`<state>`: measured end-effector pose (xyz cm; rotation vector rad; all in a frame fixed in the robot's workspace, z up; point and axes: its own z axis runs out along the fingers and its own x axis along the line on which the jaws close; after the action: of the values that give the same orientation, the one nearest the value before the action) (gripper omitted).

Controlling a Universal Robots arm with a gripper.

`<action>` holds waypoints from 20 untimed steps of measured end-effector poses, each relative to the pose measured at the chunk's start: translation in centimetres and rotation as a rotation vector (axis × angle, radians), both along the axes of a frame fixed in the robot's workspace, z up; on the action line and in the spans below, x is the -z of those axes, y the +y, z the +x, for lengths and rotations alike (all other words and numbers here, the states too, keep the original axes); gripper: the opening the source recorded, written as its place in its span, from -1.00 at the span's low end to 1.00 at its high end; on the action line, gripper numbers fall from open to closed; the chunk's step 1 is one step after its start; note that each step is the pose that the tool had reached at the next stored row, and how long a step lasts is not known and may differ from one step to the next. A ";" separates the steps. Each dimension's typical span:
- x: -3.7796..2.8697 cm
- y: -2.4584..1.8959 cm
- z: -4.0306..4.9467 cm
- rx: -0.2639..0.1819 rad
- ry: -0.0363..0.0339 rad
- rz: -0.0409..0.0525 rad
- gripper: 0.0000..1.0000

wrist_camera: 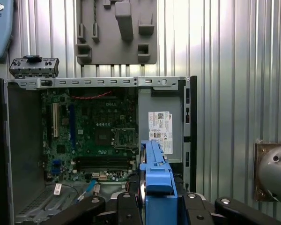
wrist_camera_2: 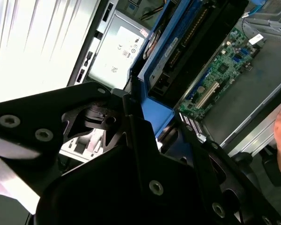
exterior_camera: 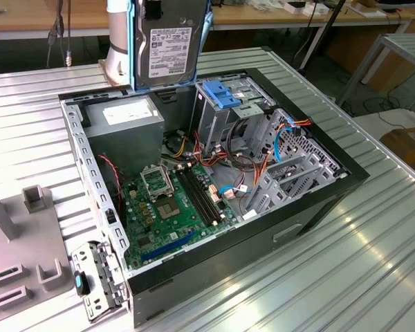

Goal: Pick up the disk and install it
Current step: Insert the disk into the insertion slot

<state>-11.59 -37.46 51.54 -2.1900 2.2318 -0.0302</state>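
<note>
Gripper (wrist_camera: 157,201) clamped on disk (exterior_camera: 167,45), aloft at 12 o'clock in exterior view, above open case (exterior_camera: 318,200). Held on edge, likely for sliding into drive cage (exterior_camera: 225,93) at disk's 4 o'clock.

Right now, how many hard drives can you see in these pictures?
1. The disk hangs upright in the tool, above the open computer case near the power supply. Others may be hidden inside the drive cage.
</note>
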 end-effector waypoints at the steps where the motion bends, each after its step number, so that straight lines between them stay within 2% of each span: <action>1: 0.00 -0.67 0.00 0.000 0.0000 0.0000 -0.26; 5: 0.01 -1.73 0.00 0.000 -0.0001 -0.0002 -0.26; 8: 0.02 -3.19 0.00 0.000 -0.0001 -0.0016 -0.26; 10: 0.03 -4.49 0.00 0.000 -0.0001 -0.0054 -0.26; 12: 0.04 -5.53 0.00 0.000 -0.0001 -0.0091 -0.26; 14: 0.05 -6.23 0.00 0.000 0.0000 -0.0113 -0.26; 15: 0.07 -6.73 0.00 0.000 0.0000 -0.0125 -0.26; 18: 0.16 -7.48 0.07 0.000 -0.0001 -0.0156 -0.26; 20: 0.33 -7.65 0.65 0.000 0.0000 -0.0165 -0.26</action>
<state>-10.94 -45.11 51.21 -2.1981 2.2397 -0.0487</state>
